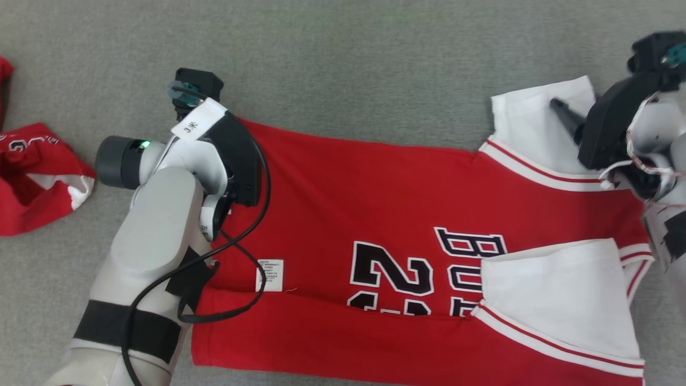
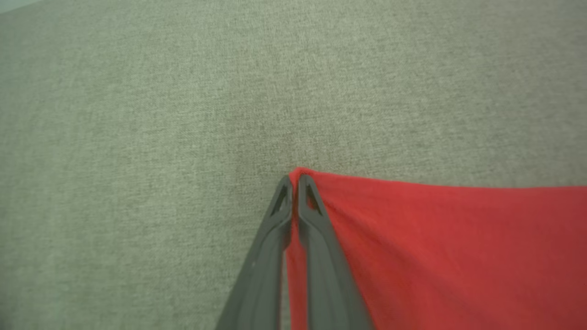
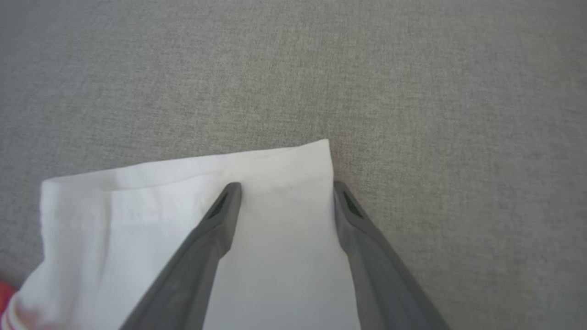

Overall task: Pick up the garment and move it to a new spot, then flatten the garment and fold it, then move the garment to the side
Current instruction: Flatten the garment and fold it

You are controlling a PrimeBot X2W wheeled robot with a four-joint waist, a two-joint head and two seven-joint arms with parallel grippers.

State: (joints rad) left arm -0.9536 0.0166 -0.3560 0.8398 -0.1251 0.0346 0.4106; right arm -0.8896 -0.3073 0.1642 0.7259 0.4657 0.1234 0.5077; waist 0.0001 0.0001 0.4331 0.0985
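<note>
Red jersey cloth is lying spread across the grey fabric surface (image 1: 375, 64). The garment (image 1: 375, 187) is showing its nearest strip turned over onto the body, covering the lower part of the printed numerals. On that fold the near white sleeve (image 1: 557, 289) is lying flat, and a small white label (image 1: 270, 275) is sitting just above the fold line.

Farther back, the left gripper (image 2: 295, 183) is pinching the far hem corner, its fingers pressed together with red cloth between them. The right gripper (image 3: 284, 188) is hovering over the far white sleeve (image 3: 137, 220) with its fingers spread. One finger is over the sleeve and the other is at its edge, and they are gripping nothing. Off to the left, a second red garment (image 1: 32, 177) is lying crumpled, well apart.

Judging from this, the folding step is under way: the near side looks done and the far side is not yet folded. The next move is calling for the right gripper to close on the far sleeve. Both ends could then be carried toward the robot together, with the edge taut and level.
</note>
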